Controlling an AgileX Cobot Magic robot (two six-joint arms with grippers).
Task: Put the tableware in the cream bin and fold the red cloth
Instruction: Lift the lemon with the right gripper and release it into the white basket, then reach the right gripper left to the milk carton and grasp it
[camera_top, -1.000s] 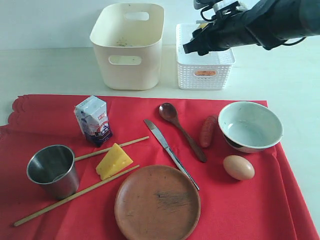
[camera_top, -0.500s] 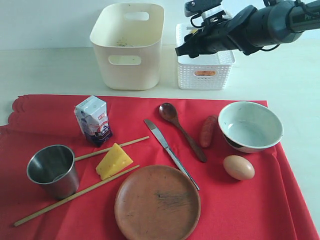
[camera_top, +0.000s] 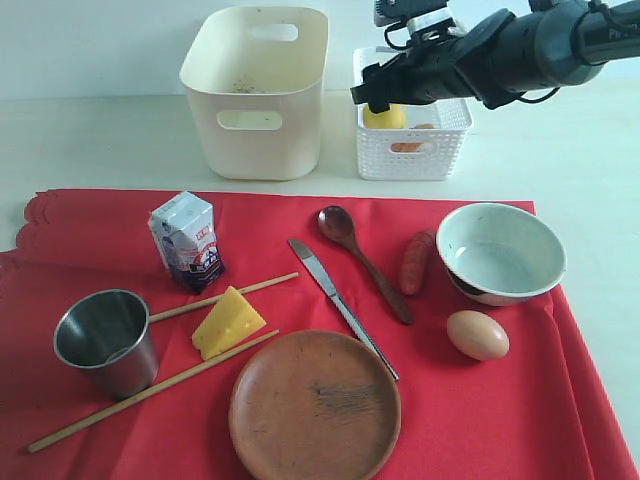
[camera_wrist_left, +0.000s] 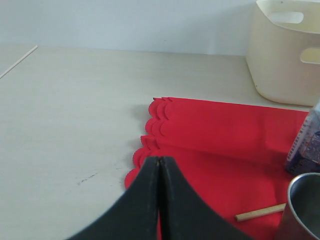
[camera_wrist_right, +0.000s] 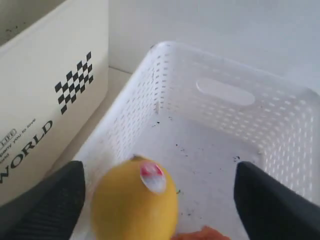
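The red cloth (camera_top: 90, 230) lies flat, carrying a pale bowl (camera_top: 500, 252), steel cup (camera_top: 105, 340), brown plate (camera_top: 315, 405), wooden spoon (camera_top: 362, 262), knife (camera_top: 338, 300) and two chopsticks (camera_top: 150, 393). The cream bin (camera_top: 260, 90) stands behind it. My right gripper (camera_top: 385, 90) hovers open over the white lattice basket (camera_top: 410, 150); between its jaws but free of them is a lemon (camera_wrist_right: 135, 205) inside the basket. My left gripper (camera_wrist_left: 159, 160) is shut and empty, held well above the table.
On the cloth also lie a milk carton (camera_top: 187, 240), a cheese wedge (camera_top: 228, 322), a reddish sausage (camera_top: 415, 262) and an egg (camera_top: 477, 334). An orange item (camera_top: 425, 127) lies in the lattice basket beside the lemon (camera_top: 384, 116).
My right gripper's jaws have spread and the lemon has dropped from them into the white lattice basket. The left gripper has not moved.
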